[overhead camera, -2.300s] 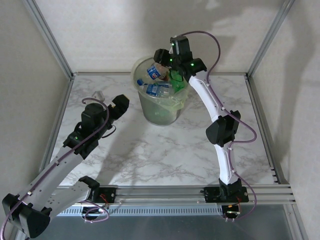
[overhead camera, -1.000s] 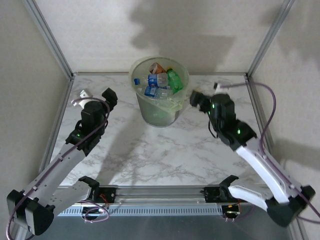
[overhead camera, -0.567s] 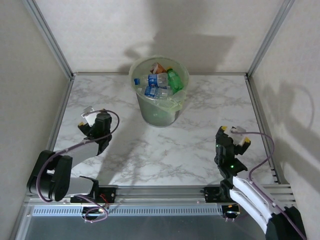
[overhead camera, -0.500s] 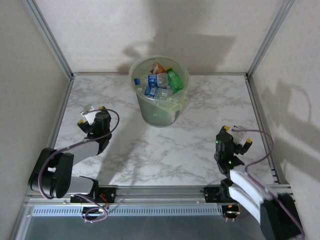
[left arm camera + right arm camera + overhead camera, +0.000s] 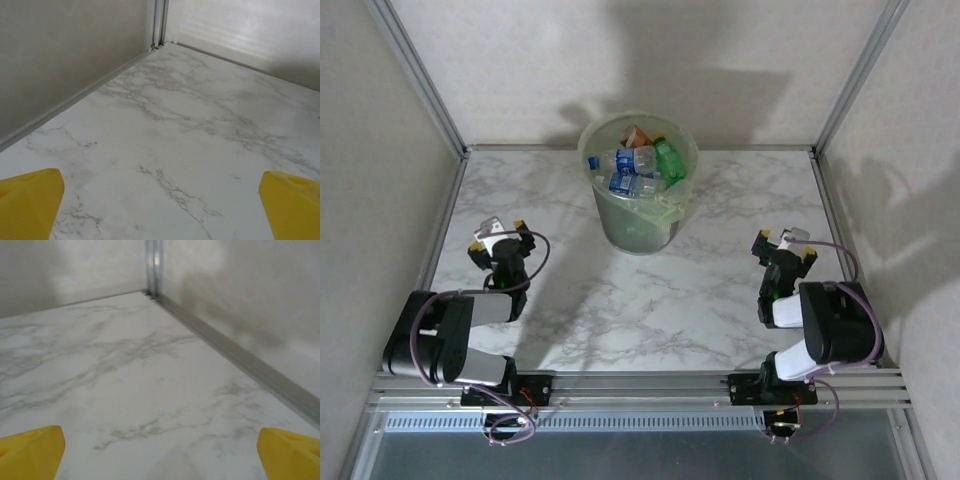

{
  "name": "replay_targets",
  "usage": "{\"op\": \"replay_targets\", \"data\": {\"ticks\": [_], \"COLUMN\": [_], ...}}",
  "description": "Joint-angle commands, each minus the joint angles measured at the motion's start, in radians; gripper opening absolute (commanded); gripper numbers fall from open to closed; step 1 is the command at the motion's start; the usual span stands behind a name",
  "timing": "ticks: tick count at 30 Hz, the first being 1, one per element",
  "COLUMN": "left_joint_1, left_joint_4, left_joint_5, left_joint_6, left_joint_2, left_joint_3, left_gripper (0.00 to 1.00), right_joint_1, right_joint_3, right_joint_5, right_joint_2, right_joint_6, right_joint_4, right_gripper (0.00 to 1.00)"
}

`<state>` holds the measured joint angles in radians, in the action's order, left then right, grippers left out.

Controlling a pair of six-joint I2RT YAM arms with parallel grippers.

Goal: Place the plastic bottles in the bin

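Hovering low, left fingers (image 5: 30, 202) and right fingers (image 5: 30, 447) are gaping wide, empty; bottles (image 5: 635, 165) are sitting in the bin (image 5: 640, 235), seemingly needing no further pick.

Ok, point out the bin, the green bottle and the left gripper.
bin (image 5: 642, 232): top external view, on its front wall.
green bottle (image 5: 668, 159): top external view, on its body.
left gripper (image 5: 498, 234): top external view, midway between its fingertips.

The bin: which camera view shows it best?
The top external view. It shows the bin whole, from above, with bottles piled inside. The left wrist view faces the table and a far corner, away from it; the right wrist view likewise.
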<state>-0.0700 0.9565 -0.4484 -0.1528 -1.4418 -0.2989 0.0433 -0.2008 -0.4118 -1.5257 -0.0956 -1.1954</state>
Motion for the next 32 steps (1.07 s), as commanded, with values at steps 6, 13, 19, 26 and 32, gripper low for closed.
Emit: {"op": "replay_targets", "data": {"ticks": [6, 13, 19, 26, 32], "left_joint_1": [0.022, 0.015, -0.023, -0.022, -0.017], "left_joint_4": [0.439, 0.368, 0.368, 0.369, 0.361], "left_joint_5": [0.305, 0.264, 0.223, 0.228, 0.237], "left_joint_6": [0.069, 0.058, 0.091, 0.091, 0.090], "left_joint_2": [-0.117, -0.096, -0.100, -0.101, -0.100], "left_joint_3": [0.105, 0.093, 0.087, 0.086, 0.084], "left_gripper": [0.99, 0.99, 0.99, 0.99, 0.99], "right_joint_1": [-0.008, -0.007, -0.007, -0.006, -0.014], "right_joint_3": [0.008, 0.011, 0.011, -0.006, -0.004], "right_joint_5": [0.171, 0.169, 0.169, 0.222, 0.252], "right_joint_2": [-0.020, -0.021, -0.022, -0.025, -0.022], "right_joint_6": [0.030, 0.033, 0.033, 0.052, 0.055], "right_joint_4": [-0.144, -0.151, -0.152, -0.122, -0.126], "right_gripper": [0.99, 0.99, 0.99, 0.99, 0.99]}}
